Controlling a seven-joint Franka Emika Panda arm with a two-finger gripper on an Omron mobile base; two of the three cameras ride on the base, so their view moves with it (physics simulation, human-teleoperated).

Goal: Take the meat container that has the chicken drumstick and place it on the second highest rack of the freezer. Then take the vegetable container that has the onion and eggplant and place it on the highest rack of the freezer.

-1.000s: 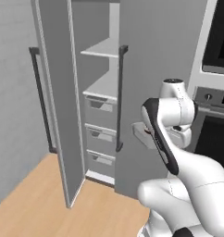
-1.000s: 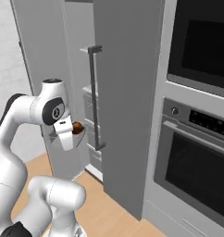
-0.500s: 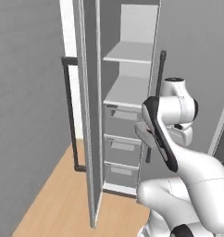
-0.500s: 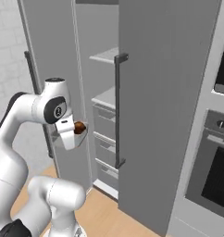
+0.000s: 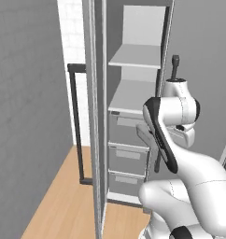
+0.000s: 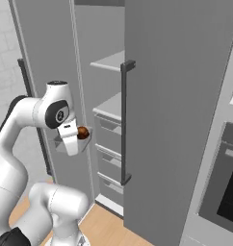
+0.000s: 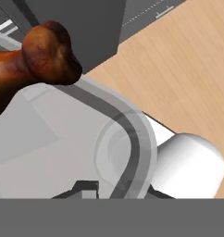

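Note:
The meat container point(image 6: 65, 144) is a clear shallow tray with the brown chicken drumstick point(image 6: 83, 133) lying in it. My gripper point(image 6: 71, 140) is shut on the tray's rim and holds it in the air in front of the open freezer point(image 6: 105, 96). In the hand view the drumstick point(image 7: 40, 58) lies at the upper left of the container point(image 7: 132, 132), and my gripper point(image 7: 118, 190) pinches the rim at the bottom. The highest rack point(image 5: 136, 58) and the second highest rack point(image 5: 131, 95) are bare. The vegetable container is out of view.
The freezer's left door point(image 5: 94, 116) stands open edge-on with its dark handle point(image 5: 75, 121). Grey drawers point(image 5: 129, 140) fill the freezer below the racks. A closed door with a handle point(image 6: 124, 120) stands to the right, with an oven point(image 6: 224, 192) beyond. Wooden floor point(image 5: 63, 196) lies below.
Both base views have swung, so the freezer sits further right and closer and the oven has slid towards the edge. My gripper keeps its hold on the container.

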